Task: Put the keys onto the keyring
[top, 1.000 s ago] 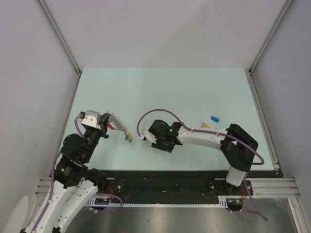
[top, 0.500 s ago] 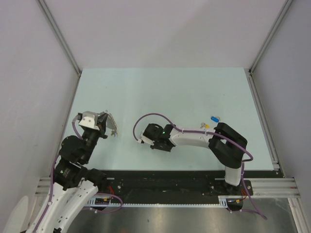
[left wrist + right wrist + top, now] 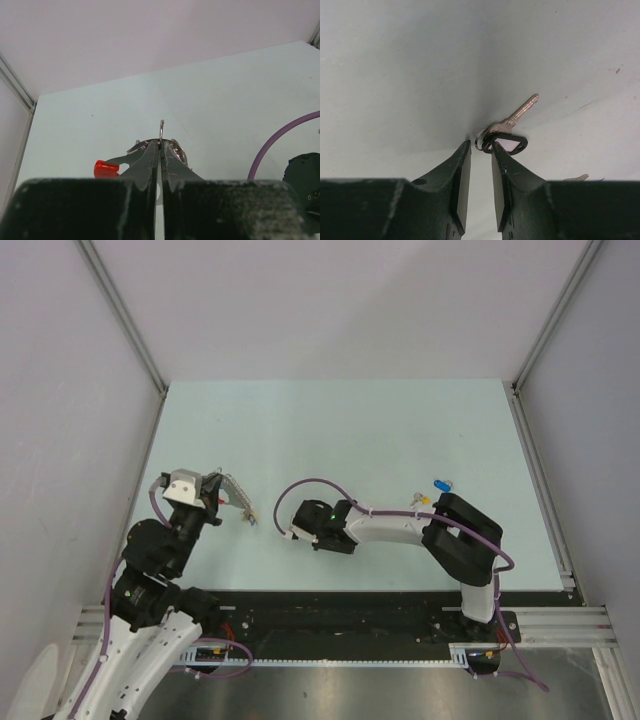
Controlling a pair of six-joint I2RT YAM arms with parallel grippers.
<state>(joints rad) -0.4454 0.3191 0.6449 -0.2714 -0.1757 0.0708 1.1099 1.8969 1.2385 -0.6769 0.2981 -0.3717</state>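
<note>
My left gripper (image 3: 216, 496) is shut on the keyring (image 3: 238, 506), a grey metal ring with a red section (image 3: 106, 168), and holds it above the table at the left. In the left wrist view the ring's thin edge (image 3: 161, 131) sticks up between the closed fingertips. My right gripper (image 3: 291, 532) is low over the table, right of the keyring. Its jaws stand narrowly open (image 3: 481, 146). A silver key with a black tag (image 3: 509, 144) lies on the table at the right fingertip, its small split ring between the tips. A blue-tagged key lies at the right, behind the right arm.
The blue-tagged key and a yellow-tagged key (image 3: 421, 498) lie on the table at the right, behind the right arm. A purple cable (image 3: 300, 488) loops above the right wrist. Walls close in the pale green table (image 3: 340, 430).
My right gripper has moved left and a little nearer, toward the keyring. The left gripper has hardly moved, but the keyring's far end has shifted.
</note>
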